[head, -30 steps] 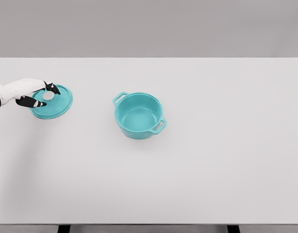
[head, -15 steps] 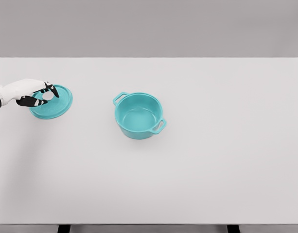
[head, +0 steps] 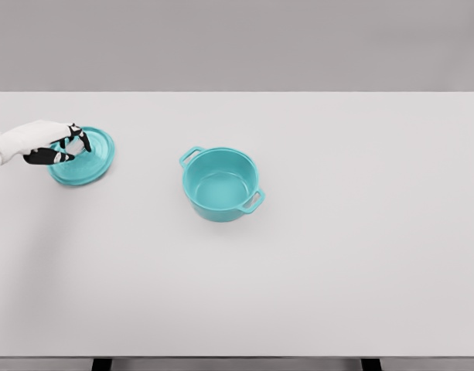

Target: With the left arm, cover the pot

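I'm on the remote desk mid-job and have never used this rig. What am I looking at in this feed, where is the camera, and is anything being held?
This is a simulator's render, seen from a camera on the humanoid robot's head, looking down at a white table. The white arm entering at the left edge is the robot's left arm; its left hand has dark fingers closed around the knob at the middle of a teal lid. Whether the lid is off the table yet cannot be told from this view. To the right of the lid, apart from it, stands an open, empty teal pot with two side handles. The lid is meant to go on that pot. The right arm is out of view.
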You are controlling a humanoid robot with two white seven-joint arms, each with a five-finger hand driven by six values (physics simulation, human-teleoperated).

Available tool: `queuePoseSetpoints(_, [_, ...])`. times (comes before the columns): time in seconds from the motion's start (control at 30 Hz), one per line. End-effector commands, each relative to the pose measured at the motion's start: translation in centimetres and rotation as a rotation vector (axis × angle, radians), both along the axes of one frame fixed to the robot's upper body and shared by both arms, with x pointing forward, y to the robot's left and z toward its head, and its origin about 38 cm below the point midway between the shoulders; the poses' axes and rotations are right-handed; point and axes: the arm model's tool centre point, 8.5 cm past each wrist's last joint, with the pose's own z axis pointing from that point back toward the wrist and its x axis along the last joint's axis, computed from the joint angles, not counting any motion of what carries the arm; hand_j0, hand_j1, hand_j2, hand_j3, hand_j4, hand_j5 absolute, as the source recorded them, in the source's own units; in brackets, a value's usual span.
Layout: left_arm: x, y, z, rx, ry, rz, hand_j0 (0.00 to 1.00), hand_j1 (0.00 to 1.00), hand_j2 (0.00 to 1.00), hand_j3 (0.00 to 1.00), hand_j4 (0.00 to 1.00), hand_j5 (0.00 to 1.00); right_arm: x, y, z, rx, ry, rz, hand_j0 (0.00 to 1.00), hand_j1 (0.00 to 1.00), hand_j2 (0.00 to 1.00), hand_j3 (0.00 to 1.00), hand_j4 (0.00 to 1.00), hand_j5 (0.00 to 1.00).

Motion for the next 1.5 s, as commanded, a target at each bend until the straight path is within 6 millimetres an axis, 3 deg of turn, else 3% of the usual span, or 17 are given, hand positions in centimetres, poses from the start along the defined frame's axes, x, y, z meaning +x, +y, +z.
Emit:
queuePoseSetpoints(0.0, [0.1, -0.2, 0.6, -0.010, -0.017, -0.006, 0.39, 0.39, 0.39, 0.39, 0.39, 0.39, 0.0, 0.0, 0.0, 0.000, 0.000, 0.000, 1.00, 1.00, 1.00, 1.00, 1.00, 1.00])
queuePoseSetpoints(0.4, [0.1, -3.3, 3.9, -0.029, -0.123, -0.103, 0.39, 0.39, 0.39, 0.39, 0.39, 0.39, 0.1, 0.0, 0.0, 0.000, -0.002, 0.000, 1.00, 1.00, 1.00, 1.00, 1.00, 1.00])
queuePoseSetpoints(0.63, [-0.8, -6.0, 5.8, -0.037, -0.197, -0.191, 0.40, 0.40, 0.40, 0.40, 0.40, 0.40, 0.0, 0.0, 0.0, 0.000, 0.000, 0.000, 1.00, 1.00, 1.00, 1.00, 1.00, 1.00])
queuePoseSetpoints(0.93, [-1.6, -9.8, 6.8, -0.096, -0.217, -0.313, 0.40, 0.40, 0.40, 0.40, 0.40, 0.40, 0.0, 0.0, 0.0, 0.001, 0.001, 0.000, 1.00, 1.00, 1.00, 1.00, 1.00, 1.00])
queuePoseSetpoints(1.47, [-3.4, -14.0, 7.7, -0.145, -0.252, -0.445, 0.40, 0.40, 0.40, 0.40, 0.40, 0.40, 0.1, 0.0, 0.0, 0.000, -0.002, 0.000, 1.00, 1.00, 1.00, 1.00, 1.00, 1.00])
